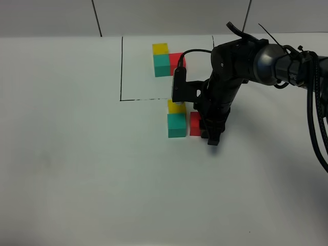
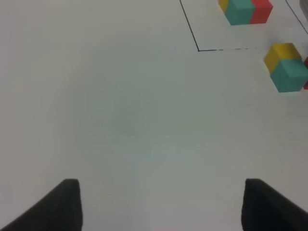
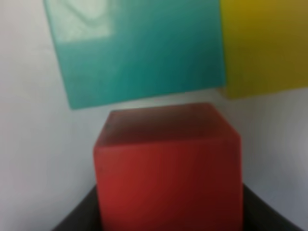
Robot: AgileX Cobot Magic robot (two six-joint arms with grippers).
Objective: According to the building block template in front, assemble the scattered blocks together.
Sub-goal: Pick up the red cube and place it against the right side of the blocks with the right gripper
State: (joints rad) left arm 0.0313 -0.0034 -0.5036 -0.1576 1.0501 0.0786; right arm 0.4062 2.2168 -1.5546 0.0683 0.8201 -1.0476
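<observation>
Just below the frame's (image 1: 121, 66) front line, the yellow cube (image 1: 177, 107) and teal cube (image 1: 177, 125) sit joined, the red cube (image 1: 195, 123) just beside the teal. The right gripper (image 1: 211, 134) seems to hold the red cube between its jaws, though the wrist view is blurred. Inside the frame lies the template (image 1: 165, 59). The left gripper (image 2: 161, 204) hovers with jaws wide, well apart from them.

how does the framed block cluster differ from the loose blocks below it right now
The framed cluster sits inside the drawn black rectangle; the loose blocks lie outside it. In the framed cluster the red cube touches the teal one; the loose red block stands a small gap off, at the right pincer. Both share the same colours, with yellow joined to teal.
</observation>
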